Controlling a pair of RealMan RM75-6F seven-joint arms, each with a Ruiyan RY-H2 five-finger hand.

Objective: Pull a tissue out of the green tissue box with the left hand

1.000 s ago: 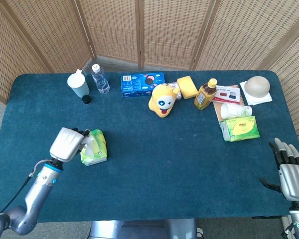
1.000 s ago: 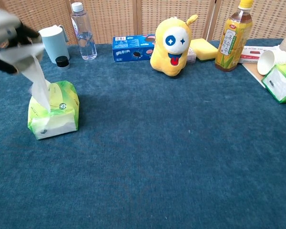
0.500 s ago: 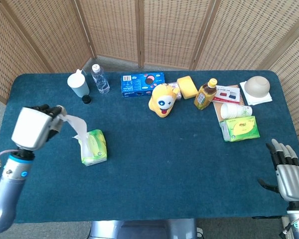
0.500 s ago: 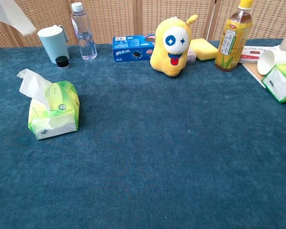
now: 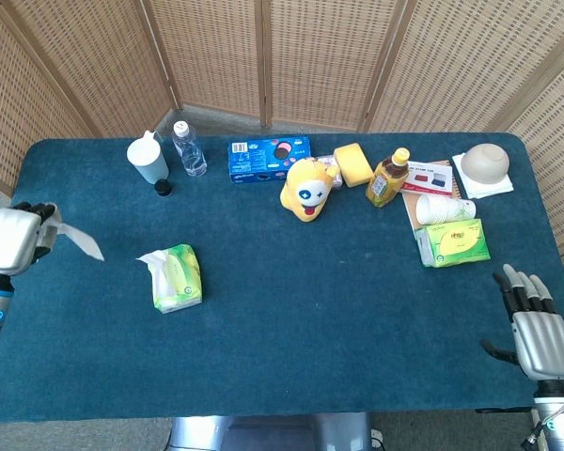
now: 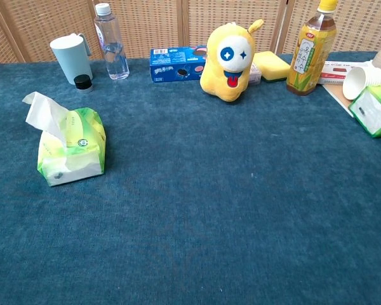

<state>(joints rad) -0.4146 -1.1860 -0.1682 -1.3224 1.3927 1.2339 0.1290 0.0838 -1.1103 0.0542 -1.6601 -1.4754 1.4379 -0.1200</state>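
At the far left edge of the head view, the left hand (image 5: 9, 241) pinches a pulled tissue (image 5: 79, 241), held well apart from the green tissue box (image 5: 177, 278) so the sheet hangs free of it. The box sits on the desk (image 5: 310, 310) at left centre, another tissue (image 6: 43, 113) poking from its slot, ready for a further pull. The right hand (image 5: 538, 327), lower right, holds nothing, fingers spread, clear of the work.
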